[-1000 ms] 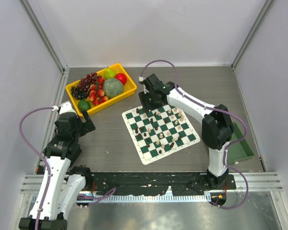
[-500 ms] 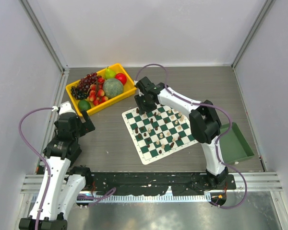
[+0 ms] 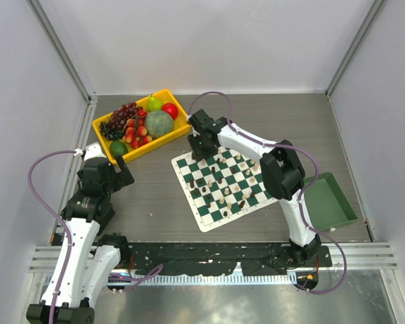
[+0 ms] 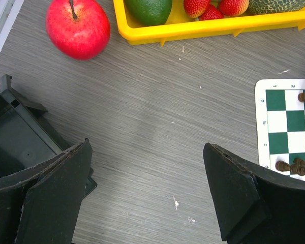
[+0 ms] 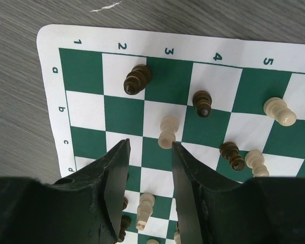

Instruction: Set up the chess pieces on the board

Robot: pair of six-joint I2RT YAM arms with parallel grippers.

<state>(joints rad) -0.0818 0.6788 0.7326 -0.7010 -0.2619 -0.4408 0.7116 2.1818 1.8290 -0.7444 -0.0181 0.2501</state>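
The green-and-white board [image 3: 237, 200] lies mid-table with dark and cream chess pieces scattered on it. My right gripper [image 3: 201, 148] hovers over its far left corner, open and empty [image 5: 150, 147]. A cream pawn [image 5: 168, 132] stands just ahead of the right fingertip [image 5: 180, 152]. Dark pieces [image 5: 137, 80] [image 5: 202, 103] stand beyond it, and another cream piece [image 5: 145, 209] lies between the fingers lower down. My left gripper [image 3: 119, 173] is open wide over bare table [image 4: 147, 152], left of the board's corner [image 4: 274, 122].
A yellow tray of fruit [image 3: 183, 125] stands at the back left, its edge in the left wrist view [image 4: 218, 26]. A red apple [image 4: 78, 29] lies on the table beside it. A green tray [image 3: 327, 202] sits to the right of the board.
My right arm has come down, lowering its gripper over the board's far left corner. The left arm has not moved.
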